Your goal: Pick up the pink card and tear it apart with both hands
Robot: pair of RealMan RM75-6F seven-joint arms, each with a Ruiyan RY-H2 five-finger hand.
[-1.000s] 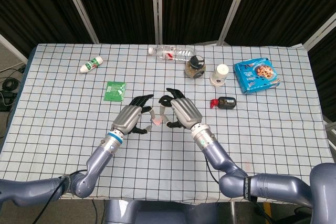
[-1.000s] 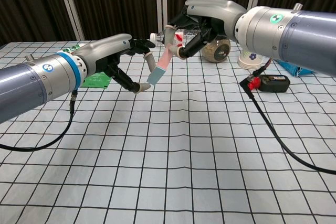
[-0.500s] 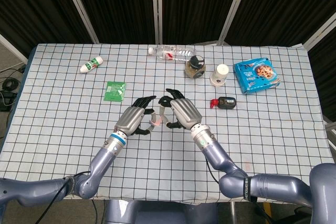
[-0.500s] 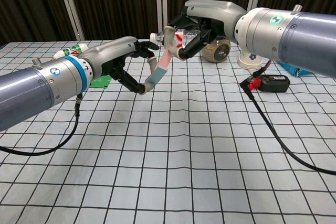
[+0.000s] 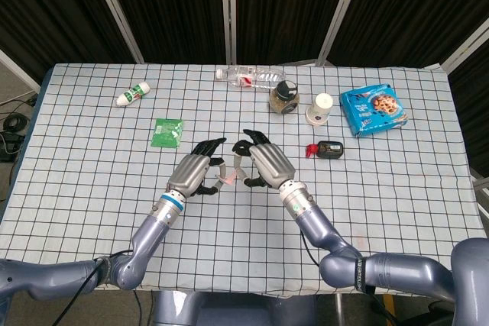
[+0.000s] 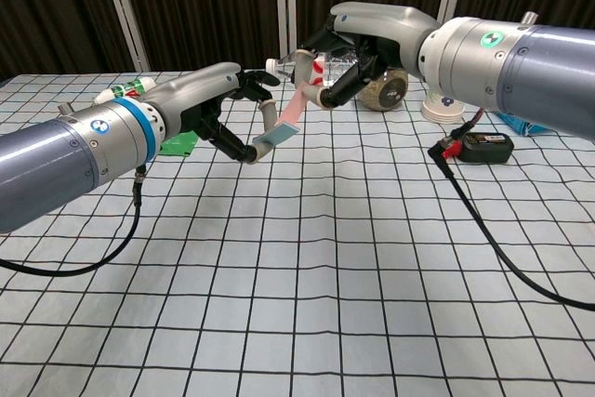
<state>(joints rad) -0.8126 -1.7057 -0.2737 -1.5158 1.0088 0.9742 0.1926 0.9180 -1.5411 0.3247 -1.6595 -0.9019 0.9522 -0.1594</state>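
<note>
The pink card [image 6: 290, 115] hangs in the air above the middle of the bench [image 5: 92, 181], stretched slantwise between the two robot hands. The left robot hand [image 6: 218, 104] pinches its lower end between thumb and fingers; the right robot hand [image 6: 358, 44] pinches its upper end, the other fingers curled. From the head view the card [image 5: 226, 179] shows only as a small pink sliver between the left robot hand [image 5: 195, 172] and the right robot hand [image 5: 263, 164]. The card looks thin and flexible, pink on one face with a bluish tint at its lower end.

Each forearm carries a round logo; its writing is too small to read. The hands are grey metal shells with black fingers.

The bench wears a white cloth with a dark grid. On it lie a green sachet [image 5: 167, 131], a white tube [image 5: 132, 95] with green print, a clear plastic bottle [image 5: 250, 76] on its side with a red-and-white label, a round jar [image 5: 285, 99] with a dark lid, a white cup [image 5: 319, 108], a blue biscuit pack [image 5: 373, 111] picturing cookies, and a small black bottle [image 5: 327, 149] with a red cap. No label text is legible. Dark curtains with pale frame bars stand behind.
</note>
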